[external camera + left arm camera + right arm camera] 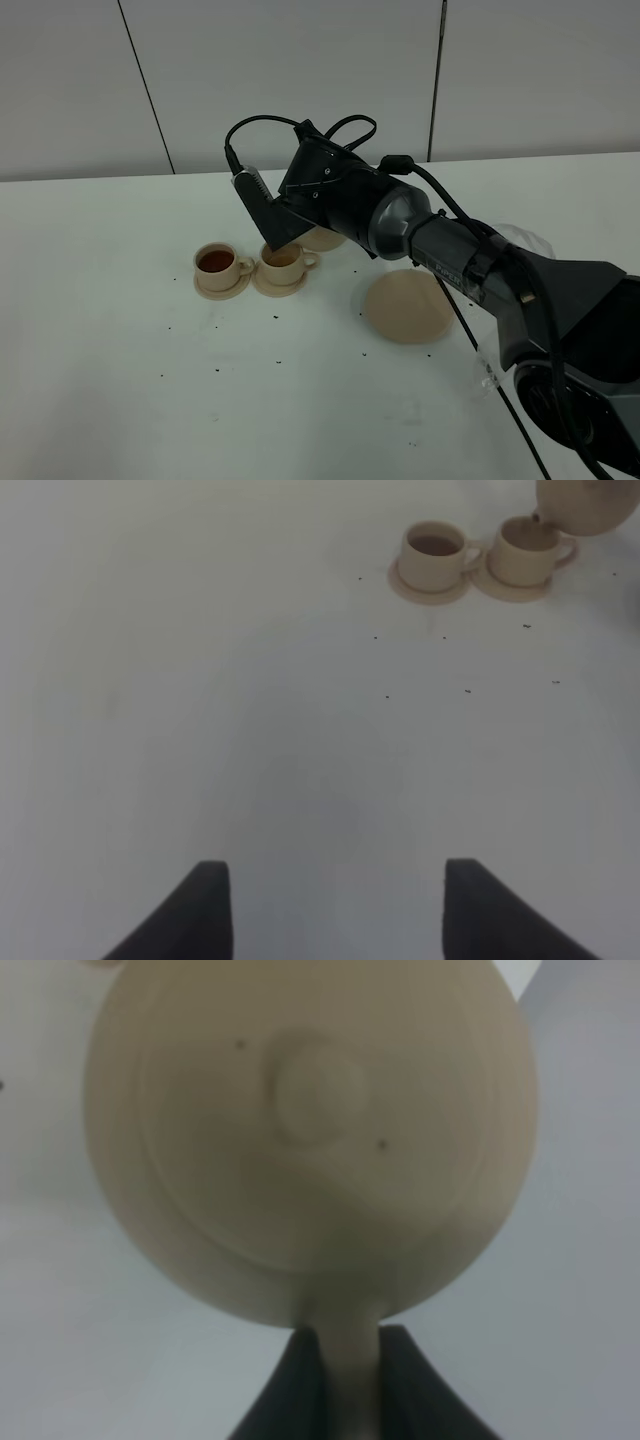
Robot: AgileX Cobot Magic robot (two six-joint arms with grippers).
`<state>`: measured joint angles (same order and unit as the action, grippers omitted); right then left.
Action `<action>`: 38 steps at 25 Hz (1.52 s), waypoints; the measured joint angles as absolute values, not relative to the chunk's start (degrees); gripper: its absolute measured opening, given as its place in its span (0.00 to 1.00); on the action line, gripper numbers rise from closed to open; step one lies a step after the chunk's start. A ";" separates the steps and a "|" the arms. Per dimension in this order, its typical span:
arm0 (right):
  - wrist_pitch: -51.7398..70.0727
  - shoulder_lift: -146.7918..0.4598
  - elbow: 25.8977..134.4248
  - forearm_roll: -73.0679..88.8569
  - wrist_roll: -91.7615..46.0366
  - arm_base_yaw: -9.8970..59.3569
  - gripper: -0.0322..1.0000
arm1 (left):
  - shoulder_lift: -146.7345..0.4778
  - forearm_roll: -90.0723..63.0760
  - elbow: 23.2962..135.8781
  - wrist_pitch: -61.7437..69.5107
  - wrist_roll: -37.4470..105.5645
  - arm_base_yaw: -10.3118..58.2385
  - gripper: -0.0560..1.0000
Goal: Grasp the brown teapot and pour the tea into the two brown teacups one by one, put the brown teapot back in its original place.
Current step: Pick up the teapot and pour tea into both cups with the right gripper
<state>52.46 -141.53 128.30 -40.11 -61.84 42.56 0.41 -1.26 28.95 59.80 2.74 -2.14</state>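
My right gripper [295,232] is shut on the loop handle of the brown teapot [322,239], which its black body largely hides from the high camera. The right wrist view is filled by the teapot's domed lid [310,1130], with the handle [348,1380] pinched between the dark fingers. The teapot [590,505] hangs with its spout over the right teacup [282,258]. The left teacup [216,262] holds dark tea. Both cups stand on small saucers. The wide saucer [408,307] lies bare to the right. My left gripper [337,870] is open over bare table.
The white table [120,330] is dotted with small dark specks around the cups. The right arm and its cables [470,260] stretch from the lower right across the wide saucer's far side. A grey wall stands behind the table.
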 joint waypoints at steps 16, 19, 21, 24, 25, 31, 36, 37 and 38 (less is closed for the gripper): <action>51.52 -141.53 128.30 -44.13 -61.79 43.10 0.12 | 0.41 -1.26 28.95 59.80 2.69 -2.14 0.56; 51.33 -141.53 128.30 -44.42 -61.79 43.21 0.12 | 0.41 -1.26 28.95 59.80 2.69 -2.14 0.56; 51.33 -141.53 128.30 -44.93 -61.79 43.33 0.12 | 0.41 -1.26 28.95 59.80 2.69 -2.14 0.56; 51.33 -141.53 128.30 -45.74 -61.79 43.63 0.12 | 0.41 -1.26 28.95 59.80 2.69 -2.14 0.56; 51.39 -141.53 128.30 -45.88 -61.79 43.70 0.12 | 0.41 -1.26 28.95 59.80 2.69 -2.14 0.56; 53.33 -141.53 128.30 -45.95 -61.90 43.81 0.12 | 0.41 -1.26 28.95 59.80 2.69 -2.14 0.56; 54.18 -141.53 128.30 -46.24 -62.02 43.92 0.12 | 0.41 -1.26 28.95 59.80 2.69 -2.14 0.56; 54.18 -141.53 128.30 -46.37 -62.02 44.05 0.12 | 0.41 -1.26 28.95 59.80 2.69 -2.14 0.56; 54.18 -141.53 128.30 -46.48 -62.08 44.29 0.12 | 0.41 -1.26 28.95 59.80 2.69 -2.14 0.56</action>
